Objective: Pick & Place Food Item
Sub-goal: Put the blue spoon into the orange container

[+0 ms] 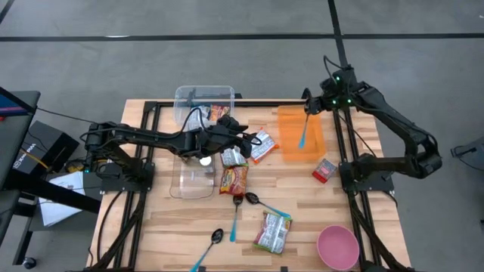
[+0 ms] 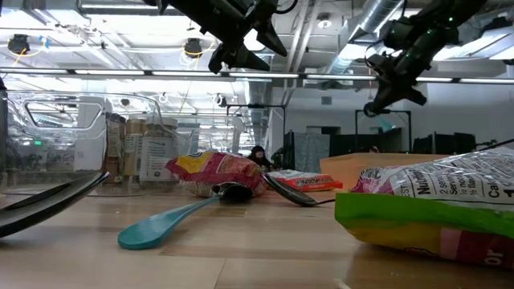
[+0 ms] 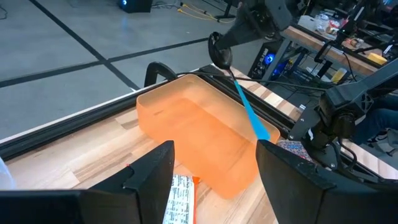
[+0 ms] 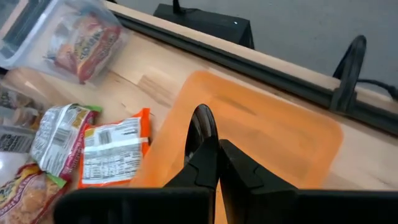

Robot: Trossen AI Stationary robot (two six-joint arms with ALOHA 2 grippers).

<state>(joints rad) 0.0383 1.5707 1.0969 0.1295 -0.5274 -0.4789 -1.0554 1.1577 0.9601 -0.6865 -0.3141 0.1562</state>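
**Right arm holds a spoon over the orange bin; left arm's fingers stand apart and empty**

Looking down from above, you see the orange bin point(image 1: 300, 134), a translucent rectangular tub, on the slatted wooden counter point(image 1: 151, 227). The right gripper point(image 1: 308, 106) sits at the bin's far edge, its fingers pinched shut on a blue-handled spoon point(image 1: 302, 132) that slants down over the bin.

The left wrist camera shows you that spoon's dark glossy bowl point(image 3: 219, 51) uppermost, with the handle pointing into the bin.

The left gripper point(image 1: 243, 136) hovers beside the bin, above crinkled foil snack packets point(image 1: 261, 145) that lie just next to it. Its fingers point(image 3: 149, 171) are spread moderately and hold nothing.

The level camera alone shows you both arms well above the counter. A clear plastic container point(image 1: 203, 102) sits farther from the bin, past the left gripper.
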